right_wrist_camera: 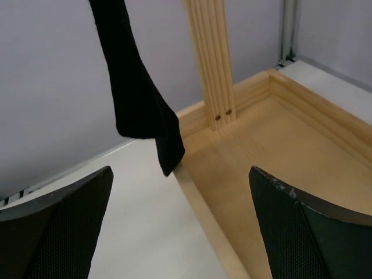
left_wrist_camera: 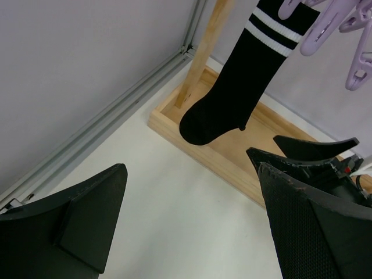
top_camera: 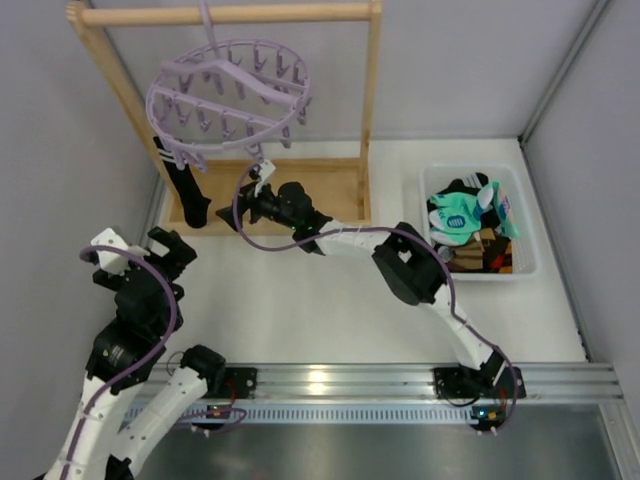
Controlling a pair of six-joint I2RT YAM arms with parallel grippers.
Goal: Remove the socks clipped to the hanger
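Note:
One black sock (top_camera: 186,186) with white bands hangs from a clip at the left edge of the lilac hanger (top_camera: 228,95), which hooks on the wooden rack's top bar. In the left wrist view this black sock (left_wrist_camera: 232,87) dangles over the rack's base, below lilac clips (left_wrist_camera: 325,29). My right gripper (top_camera: 245,208) is open, well above the rack base, just right of the sock's toe (right_wrist_camera: 139,110), with nothing between its fingers (right_wrist_camera: 314,226). My left gripper (top_camera: 178,248) is open and empty in front of the sock, well apart from it. Other socks (top_camera: 460,215) lie in a bin.
The wooden rack has a tray-like base (top_camera: 330,190), two uprights (right_wrist_camera: 212,58) and a top bar (top_camera: 230,14). A white bin (top_camera: 527,235) stands at the right. Grey walls close in on the left, back and right.

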